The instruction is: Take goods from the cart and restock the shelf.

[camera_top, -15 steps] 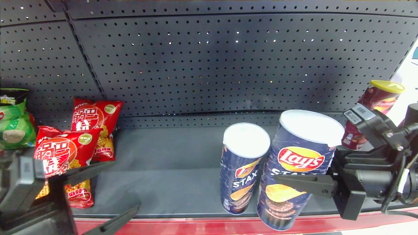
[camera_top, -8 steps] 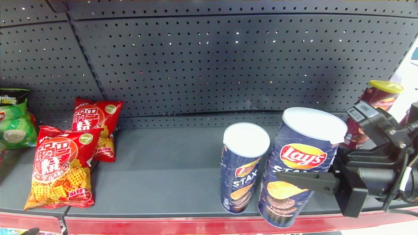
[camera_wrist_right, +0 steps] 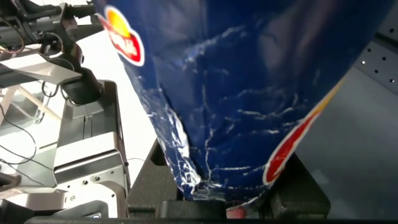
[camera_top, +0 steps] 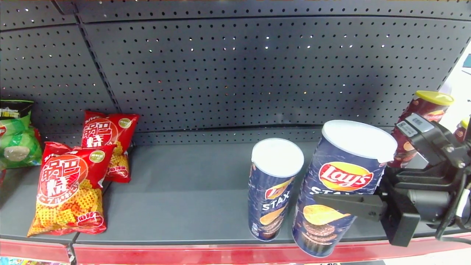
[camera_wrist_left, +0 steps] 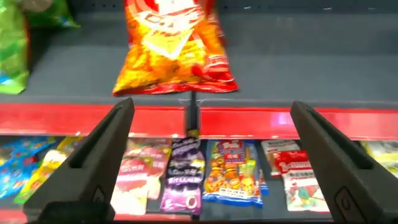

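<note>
**A:** What have the fingers (camera_top: 349, 206) got?

**B:** The right gripper (camera_top: 340, 191) is clamped around the middle of the held can (camera_top: 346, 176), a tall blue crisp tube with a white lid. One finger crosses the front of the label. The other is hidden behind the tube.

**A:** And where is the tube?

**B:** It is at the front of the shelf (camera_top: 184, 198), and its base overlaps the red front lip (camera_top: 184, 254), so I judge it is not yet set down. It is tilted, with the lid leaning toward 1 o'clock. The standing can (camera_top: 274, 184), the same kind, is just beside it at 9 o'clock. I cannot tell whether they touch.

**A:** How should it be placed well?

**B:** I would carry the base toward 12 o'clock until it clears the lip, then right the tube before lowering it. Leave a sliver of room from its neighbour, because a tall tube probably topples at a sideways nudge. Let go only once the base sits flat, then draw back toward 3 o'clock along the arm's own line. Mind the maroon can (camera_top: 423, 110) at 1 o'clock, behind the wrist.

**A:** And the other arm?

**B:** The left gripper (camera_wrist_left: 208, 165) is empty, with its fingers wide apart. It faces the front lip at the red bags' (camera_top: 70, 187) end of the shelf, out at 9 o'clock.
</note>
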Motion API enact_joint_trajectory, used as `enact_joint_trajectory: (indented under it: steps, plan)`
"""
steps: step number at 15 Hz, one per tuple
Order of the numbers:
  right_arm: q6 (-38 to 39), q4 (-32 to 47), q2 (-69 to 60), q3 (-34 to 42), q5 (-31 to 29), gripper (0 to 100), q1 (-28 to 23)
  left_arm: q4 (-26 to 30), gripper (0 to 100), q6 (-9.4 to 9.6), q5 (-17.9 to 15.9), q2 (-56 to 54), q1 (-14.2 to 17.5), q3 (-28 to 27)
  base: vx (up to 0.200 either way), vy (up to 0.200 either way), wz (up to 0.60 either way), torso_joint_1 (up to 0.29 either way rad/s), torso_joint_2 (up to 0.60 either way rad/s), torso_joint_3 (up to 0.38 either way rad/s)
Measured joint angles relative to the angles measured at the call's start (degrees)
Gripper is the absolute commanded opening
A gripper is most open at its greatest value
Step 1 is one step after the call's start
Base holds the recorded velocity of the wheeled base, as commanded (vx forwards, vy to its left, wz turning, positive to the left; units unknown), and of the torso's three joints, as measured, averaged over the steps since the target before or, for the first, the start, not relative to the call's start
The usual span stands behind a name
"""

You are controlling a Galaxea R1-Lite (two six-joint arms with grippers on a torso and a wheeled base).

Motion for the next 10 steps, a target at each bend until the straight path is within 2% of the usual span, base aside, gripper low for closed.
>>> enact_joint_trajectory:
  steps: [2,4,10]
  plan:
    - [0.02,0.01,-0.28,0.20,-0.02,0,-0.06,0.07,100,0.15,-0.91,-0.66,-0.13,0.06,0.000,0.000,0.00,0.000,0.00,0.000]
    - [0.02,0.00,-0.34,0.33,-0.02,0,-0.48,0.05,100,-0.32,-0.87,-0.96,-0.18,0.09,0.000,0.000,0.00,0.000,0.00,0.000]
    - [0.00,0.01,-0.33,0.33,-0.02,0,-2.44,-0.04,100,0.04,-0.84,-1.05,-0.21,0.09,0.000,0.000,0.00,0.000,0.00,0.000]
